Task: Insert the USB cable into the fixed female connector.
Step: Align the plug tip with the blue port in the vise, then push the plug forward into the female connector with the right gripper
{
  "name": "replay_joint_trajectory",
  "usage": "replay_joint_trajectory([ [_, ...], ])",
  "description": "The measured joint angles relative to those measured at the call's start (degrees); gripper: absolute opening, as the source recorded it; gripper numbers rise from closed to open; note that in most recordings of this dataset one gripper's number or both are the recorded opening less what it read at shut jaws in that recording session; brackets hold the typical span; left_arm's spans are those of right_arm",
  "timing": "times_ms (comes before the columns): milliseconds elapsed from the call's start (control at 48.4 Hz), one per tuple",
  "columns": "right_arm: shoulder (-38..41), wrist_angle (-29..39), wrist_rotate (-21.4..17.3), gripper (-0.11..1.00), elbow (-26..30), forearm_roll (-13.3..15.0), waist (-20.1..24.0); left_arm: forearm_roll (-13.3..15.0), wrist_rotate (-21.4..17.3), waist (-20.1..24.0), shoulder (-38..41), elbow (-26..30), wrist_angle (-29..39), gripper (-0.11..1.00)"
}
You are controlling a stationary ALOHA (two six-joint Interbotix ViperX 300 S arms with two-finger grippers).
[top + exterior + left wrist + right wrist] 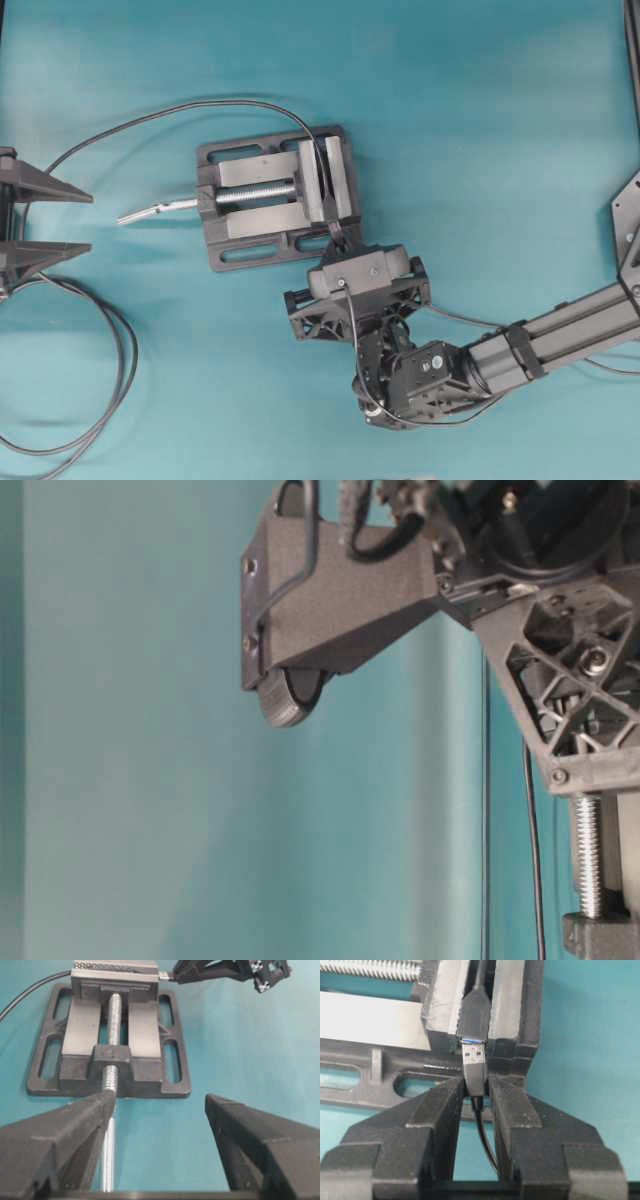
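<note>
The right end effector (476,1091) was pinching the black plug of the USB cable (475,1074) between its two fingers, near the middle of the right wrist view. The plug's silver tip pointed up the frame and met the blue-lipped mouth of the fixed female connector (474,1016) — whether it had gone in at all could not be told. That connector sat clamped between the jaws of the dark metal vise (275,200), its thin lead running off toward the upper left of the overhead view. The vise stood on the teal tabletop (480,110), just left of centre, screw pointing left. At the left edge of the overhead view the left end effector (45,220) was spread wide — holding nothing, well apart from the vise.
</note>
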State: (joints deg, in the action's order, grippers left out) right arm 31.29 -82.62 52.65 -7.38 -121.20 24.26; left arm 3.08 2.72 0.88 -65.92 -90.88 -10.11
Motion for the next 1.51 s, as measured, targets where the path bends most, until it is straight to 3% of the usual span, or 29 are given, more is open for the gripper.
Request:
replay_joint_trajectory([
  [1508, 0.62, 1.32, -2.11, 0.21, 0.44, 2.64, -0.88, 0.00, 0.00, 0.09, 0.00, 0.00, 0.00, 0.88],
])
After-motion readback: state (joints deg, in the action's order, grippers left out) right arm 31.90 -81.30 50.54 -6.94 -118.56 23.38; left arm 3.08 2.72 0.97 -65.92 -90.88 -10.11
